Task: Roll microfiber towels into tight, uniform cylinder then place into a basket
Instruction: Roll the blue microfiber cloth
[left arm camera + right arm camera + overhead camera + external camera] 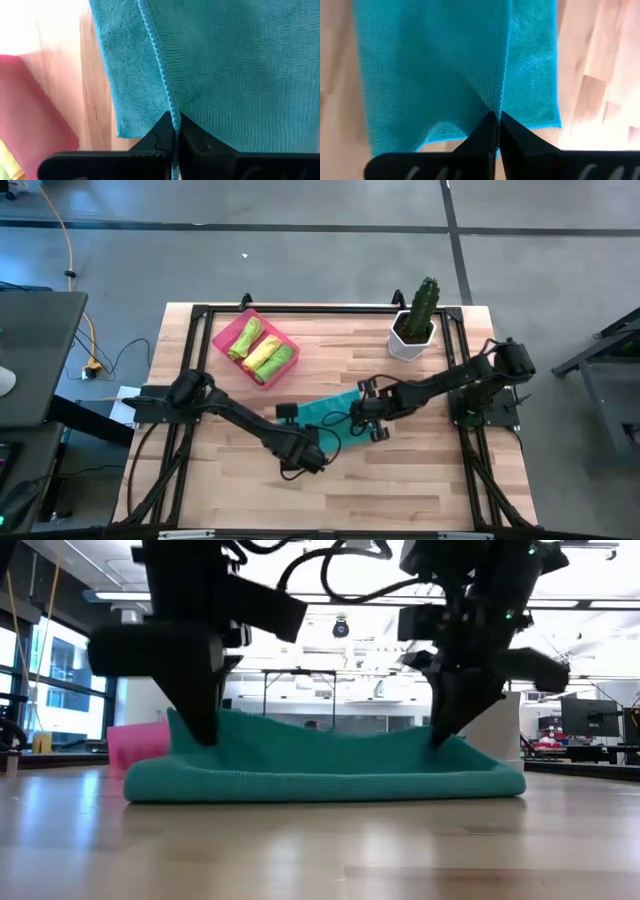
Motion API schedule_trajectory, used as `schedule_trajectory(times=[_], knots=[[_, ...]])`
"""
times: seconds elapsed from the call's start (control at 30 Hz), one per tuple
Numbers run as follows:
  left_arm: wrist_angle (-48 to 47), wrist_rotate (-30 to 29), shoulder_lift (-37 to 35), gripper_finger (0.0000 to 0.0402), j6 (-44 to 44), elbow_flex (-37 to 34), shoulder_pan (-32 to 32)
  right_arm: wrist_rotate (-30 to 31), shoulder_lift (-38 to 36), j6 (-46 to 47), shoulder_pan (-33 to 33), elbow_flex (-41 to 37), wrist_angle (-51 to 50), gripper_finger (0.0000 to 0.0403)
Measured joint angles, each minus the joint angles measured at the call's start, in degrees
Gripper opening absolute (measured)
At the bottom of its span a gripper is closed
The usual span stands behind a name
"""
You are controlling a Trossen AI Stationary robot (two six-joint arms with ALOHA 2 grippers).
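Note:
A teal towel (335,410) lies folded over on the wooden table's middle. Its lower layer rests flat on the wood, and its upper edge (320,730) is raised at both ends and sags between them. My left gripper (291,431) is shut on that edge at the towel's left end (205,730). My right gripper (372,425) is shut on it at the right end (445,735). The pink basket (228,332) sits at the far left, with a yellow roll (262,350) and green rolls (245,338) in it. My left gripper pinches the towel's stitched hem (169,102) between its two fingertips (160,135), coming steeply from above. How many layers it has, I cannot tell. The hem is lifted a little there; the cloth below it lies on the table. My right gripper pinches the same stitched hem (502,95) between its two fingertips (515,135), slanting down from above, near the towel's other end. The hem is raised at the fingers, and the cloth falls away from it down to the table.
A white pot with a green cactus (415,325) stands at the far right of the table. The basket's pink wall (135,745) shows behind the towel's left end. Bare wood lies along the near edge (330,500).

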Motion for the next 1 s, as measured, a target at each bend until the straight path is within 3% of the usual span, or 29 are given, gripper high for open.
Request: schedule_trajectory(times=[0.3,0.5,1.0], knots=[[1.9,0.3,0.0,0.0000,0.0,-2.7,0.8,1.8,0.4,-3.6,-2.1,0.0,1.2,0.0006],[1.7,-4.3,0.0,0.0000,0.5,-2.7,0.9,2.4,1.4,-6.4,-3.7,0.0,3.6,0.0020],[1.6,-1.2,0.0,0.0000,0.4,-4.6,3.1,1.9,4.3,-8.5,-5.4,0.0,5.8,0.0020]])
